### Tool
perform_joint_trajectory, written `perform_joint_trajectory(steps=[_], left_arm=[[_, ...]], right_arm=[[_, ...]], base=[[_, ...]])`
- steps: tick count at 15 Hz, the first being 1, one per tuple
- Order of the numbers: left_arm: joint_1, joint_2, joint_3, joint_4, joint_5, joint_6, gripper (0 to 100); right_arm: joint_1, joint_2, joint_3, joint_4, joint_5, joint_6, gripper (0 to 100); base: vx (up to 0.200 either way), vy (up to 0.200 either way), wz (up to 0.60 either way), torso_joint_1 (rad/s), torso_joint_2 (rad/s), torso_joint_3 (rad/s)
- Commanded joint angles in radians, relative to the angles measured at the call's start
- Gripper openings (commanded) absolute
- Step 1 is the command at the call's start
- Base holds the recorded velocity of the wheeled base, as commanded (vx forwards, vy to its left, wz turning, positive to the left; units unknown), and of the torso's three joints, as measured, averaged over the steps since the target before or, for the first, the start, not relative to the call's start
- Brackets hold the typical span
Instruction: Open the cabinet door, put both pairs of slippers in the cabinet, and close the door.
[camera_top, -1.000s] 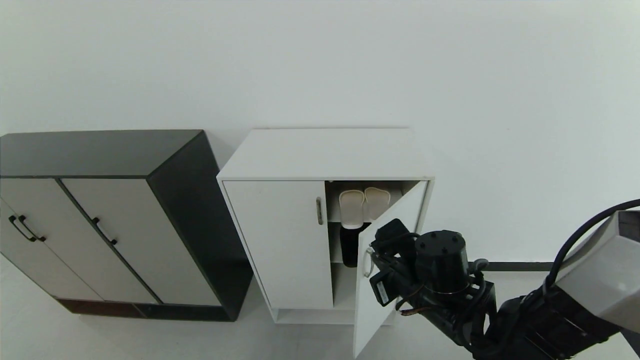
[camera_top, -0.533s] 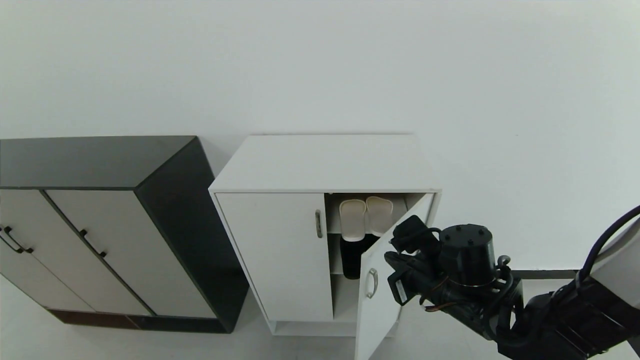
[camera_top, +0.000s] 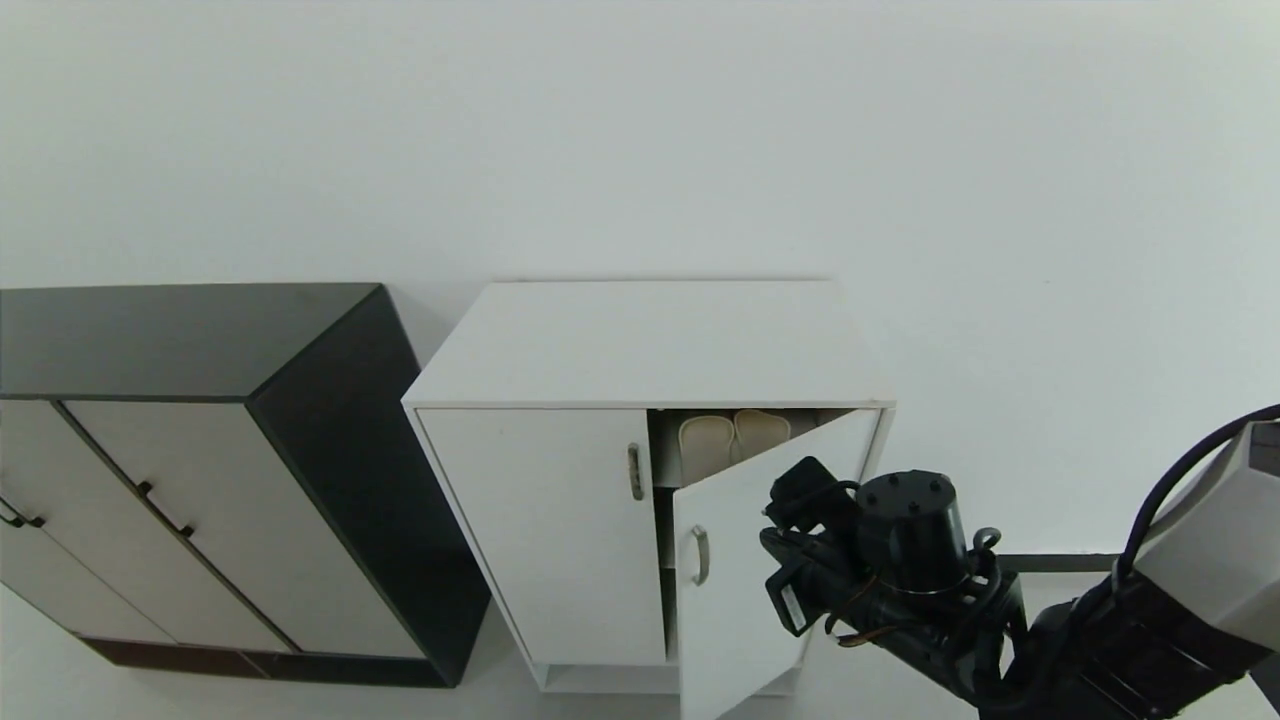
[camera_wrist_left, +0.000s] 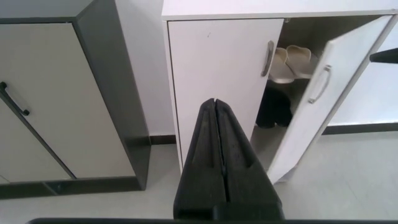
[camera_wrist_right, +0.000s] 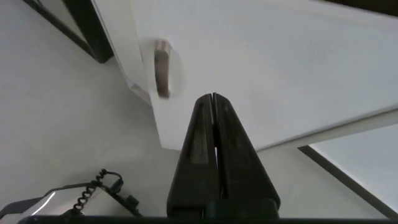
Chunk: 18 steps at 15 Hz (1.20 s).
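Cabinet door (camera_top: 730, 520) ajar — cream slippers (camera_top: 706, 445) inside, perhaps dark pair (camera_wrist_left: 273, 109) below.

The cabinet (camera_top: 650, 345) is plain white with silvery handles (camera_top: 634, 471), holding cream slippers (camera_top: 705, 443) and a black pair (camera_wrist_left: 273, 111), while the neighbouring cabinet (camera_top: 190, 340) at left is black with pale grey doors (camera_top: 250, 520).

head: high, looking down at cabinet (camera_top: 650, 345);
left wrist: low, farther off, facing its front;
right wrist: close against door (camera_wrist_right: 280, 74);
shared: handle (camera_top: 699, 555)
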<state>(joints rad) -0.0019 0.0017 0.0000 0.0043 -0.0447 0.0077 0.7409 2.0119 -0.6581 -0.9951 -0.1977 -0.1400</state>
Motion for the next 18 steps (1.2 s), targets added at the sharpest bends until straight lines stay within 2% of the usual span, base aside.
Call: perform_joint_trajectory(steps=[1, 4, 9, 18], left_arm=[[0.000, 0.000, 0.000, 0.000, 0.000, 0.000, 0], [0.000, 0.000, 0.000, 0.000, 0.000, 0.000, 0], [0.000, 0.000, 0.000, 0.000, 0.000, 0.002, 0], [0.000, 0.000, 0.000, 0.000, 0.000, 0.000, 0]], right_arm=[[0.000, 0.033, -0.017, -0.002, 0.000, 0.000, 0], [-0.012, 0.096, -0.101, -0.004, 0.001, 0.008, 0], [-0.098, 0.171, -0.221, -0.017, 0.023, 0.019, 0], [-0.138, 0.288, -0.443, -0.014, 0.021, 0.031, 0]], base=[[0.000, 0.000, 0.00, 0.000, 0.00, 0.000], [0.000, 0.000, 0.00, 0.000, 0.00, 0.000], [0.000, 0.000, 0.00, 0.000, 0.00, 0.000], [0.000, 0.000, 0.00, 0.000, 0.00, 0.000]])
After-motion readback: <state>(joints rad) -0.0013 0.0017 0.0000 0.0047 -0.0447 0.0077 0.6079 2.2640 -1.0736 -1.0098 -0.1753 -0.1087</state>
